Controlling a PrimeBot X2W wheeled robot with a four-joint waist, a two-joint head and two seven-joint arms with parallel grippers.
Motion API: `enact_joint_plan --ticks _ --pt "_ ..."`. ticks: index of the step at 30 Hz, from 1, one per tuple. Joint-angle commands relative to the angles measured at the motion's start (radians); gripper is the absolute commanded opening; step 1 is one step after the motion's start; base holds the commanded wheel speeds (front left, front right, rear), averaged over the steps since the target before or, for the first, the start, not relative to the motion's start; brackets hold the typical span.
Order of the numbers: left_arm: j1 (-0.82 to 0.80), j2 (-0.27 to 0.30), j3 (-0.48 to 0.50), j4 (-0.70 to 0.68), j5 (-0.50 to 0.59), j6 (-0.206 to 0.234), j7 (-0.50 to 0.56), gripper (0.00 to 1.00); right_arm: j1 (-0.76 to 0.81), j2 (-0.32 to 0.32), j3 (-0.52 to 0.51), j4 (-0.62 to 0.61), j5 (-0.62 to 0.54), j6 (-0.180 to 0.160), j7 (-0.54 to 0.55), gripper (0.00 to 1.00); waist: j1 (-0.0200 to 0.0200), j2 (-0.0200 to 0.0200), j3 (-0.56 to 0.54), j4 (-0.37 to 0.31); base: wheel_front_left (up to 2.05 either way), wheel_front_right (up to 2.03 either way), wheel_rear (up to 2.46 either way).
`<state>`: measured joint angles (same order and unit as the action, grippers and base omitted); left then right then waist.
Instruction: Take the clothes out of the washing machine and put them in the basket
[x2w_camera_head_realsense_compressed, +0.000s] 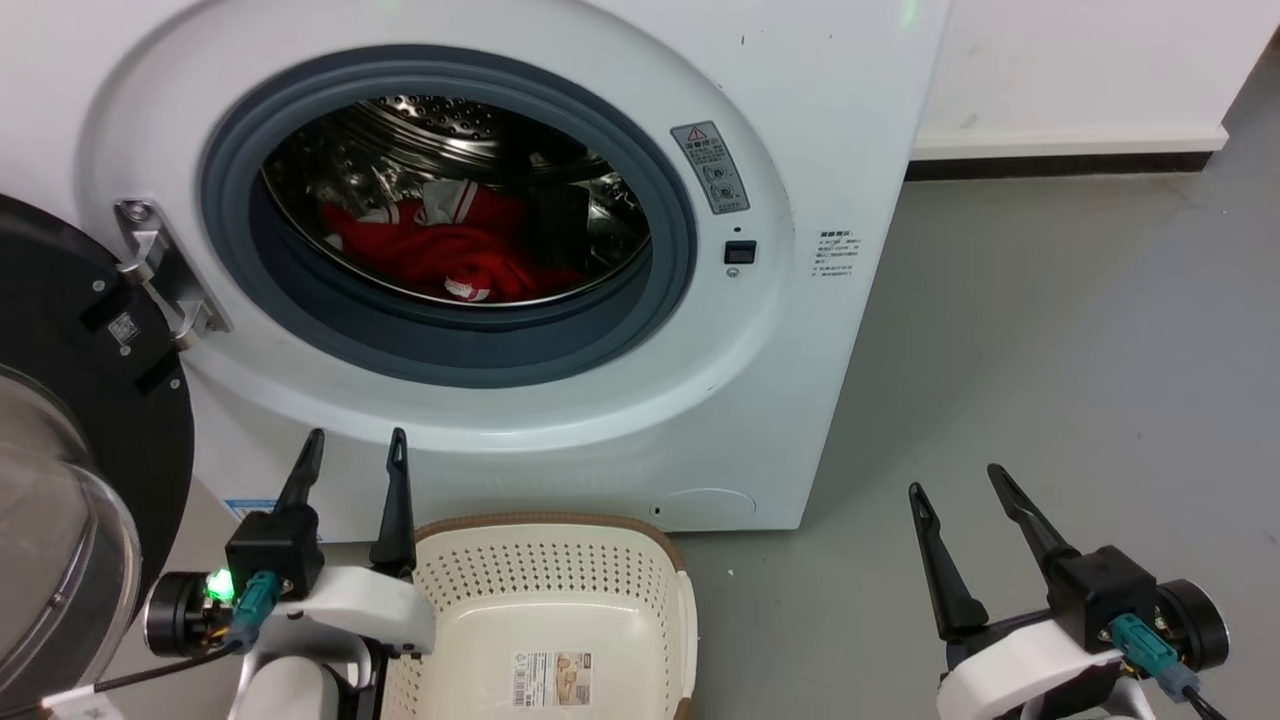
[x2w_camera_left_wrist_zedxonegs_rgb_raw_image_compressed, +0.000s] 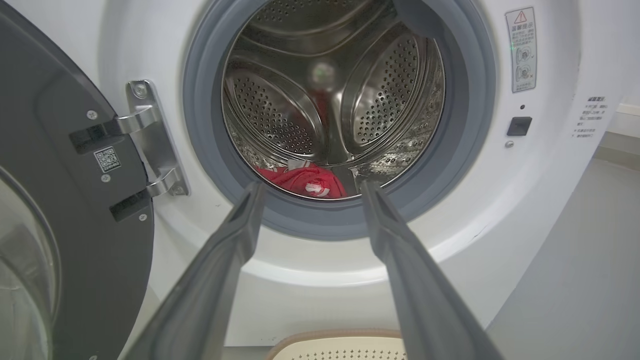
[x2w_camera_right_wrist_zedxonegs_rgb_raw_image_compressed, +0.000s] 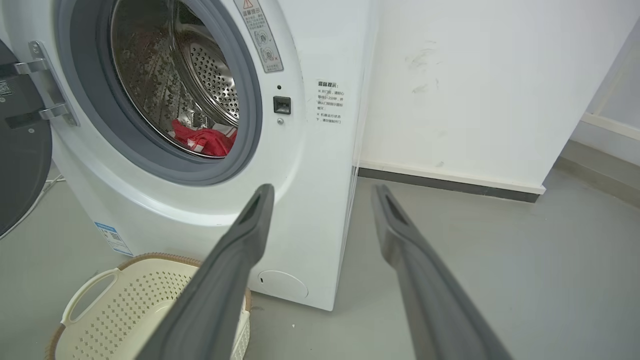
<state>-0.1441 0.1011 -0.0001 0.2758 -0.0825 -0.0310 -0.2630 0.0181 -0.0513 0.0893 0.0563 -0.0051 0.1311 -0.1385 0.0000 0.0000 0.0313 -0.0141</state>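
1. Well, at my far left the dark glass door (x2w_camera_head_realsense_compressed: 70, 420) of the washing machine (x2w_camera_head_realsense_compressed: 830, 90) hangs swung open, held by a steel hinge (x2w_camera_head_realsense_compressed: 165, 275) just left of the grey-rimmed porthole (x2w_camera_head_realsense_compressed: 450, 340).
2. My left gripper (x2w_camera_head_realsense_compressed: 358, 436) sits low in front of the machine, its fingers spread apart and gripping nothing. In the left wrist view they point toward the lower edge of the porthole.
3. The clothes (x2w_camera_head_realsense_compressed: 450, 250), a red bundle with white trim, lie at the bottom of the steel drum (x2w_camera_head_realsense_compressed: 440, 115), inside the machine and apart from both my grippers.
4. The basket (x2w_camera_head_realsense_compressed: 545, 575) stands on the floor (x2w_camera_head_realsense_compressed: 1050, 350) right in front of the machine, below the porthole and just beside my left gripper on its right. A paper label (x2w_camera_head_realsense_compressed: 552, 678) shows on its bottom.
5. Right of the porthole, a warning sticker (x2w_camera_head_realsense_compressed: 710, 168) is stuck on the white front, with a small dark latch socket (x2w_camera_head_realsense_compressed: 740, 252) under it.
6. My right gripper (x2w_camera_head_realsense_compressed: 955, 478) is well apart to the right, past the machine's corner and over bare grey floor. Its fingers are spread too, with nothing in them.
7. Behind that, a white wall (x2w_camera_head_realsense_compressed: 1080, 60) meets the floor along a dark baseboard (x2w_camera_head_realsense_compressed: 1050, 165).
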Motion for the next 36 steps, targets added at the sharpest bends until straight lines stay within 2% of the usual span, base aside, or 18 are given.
enact_joint_plan --ticks 1,10,16,31,32,36 --pt "-0.022 0.007 0.002 0.01 -0.001 0.005 -0.003 1.0 -0.013 0.002 0.004 -0.008 0.003 -0.001 0.002 1.0 0.0 0.0 0.023 -0.011 0.0 0.0 0.0" --pt "-0.222 0.056 0.022 0.134 -0.007 0.006 0.006 1.0 -0.081 0.002 0.029 -0.044 0.013 -0.001 -0.003 1.0 0.0 0.0 0.174 -0.069 0.0 0.0 0.0" --pt "-0.368 0.114 0.029 0.211 0.001 0.002 0.032 1.0 -0.138 0.002 0.05 -0.048 0.031 -0.001 -0.019 1.0 0.0 0.0 0.294 -0.119 0.0 0.0 0.0" --pt "-0.75 0.323 0.018 0.403 0.043 -0.035 0.179 1.0 -0.269 0.002 0.123 0.008 0.113 -0.001 -0.091 1.0 0.0 0.0 0.524 -0.254 0.0 0.0 0.0" --pt "-0.817 0.352 0.0 0.422 0.063 -0.038 0.22 1.0 -0.287 0.002 0.135 0.026 0.127 -0.001 -0.103 1.0 0.0 0.0 0.549 -0.277 0.0 0.0 0.0" --pt "-0.915 0.404 -0.018 0.441 0.083 -0.05 0.293 1.0 -0.309 0.002 0.156 0.041 0.154 -0.001 -0.115 1.0 0.0 0.0 0.584 -0.307 0.0 0.0 0.0"
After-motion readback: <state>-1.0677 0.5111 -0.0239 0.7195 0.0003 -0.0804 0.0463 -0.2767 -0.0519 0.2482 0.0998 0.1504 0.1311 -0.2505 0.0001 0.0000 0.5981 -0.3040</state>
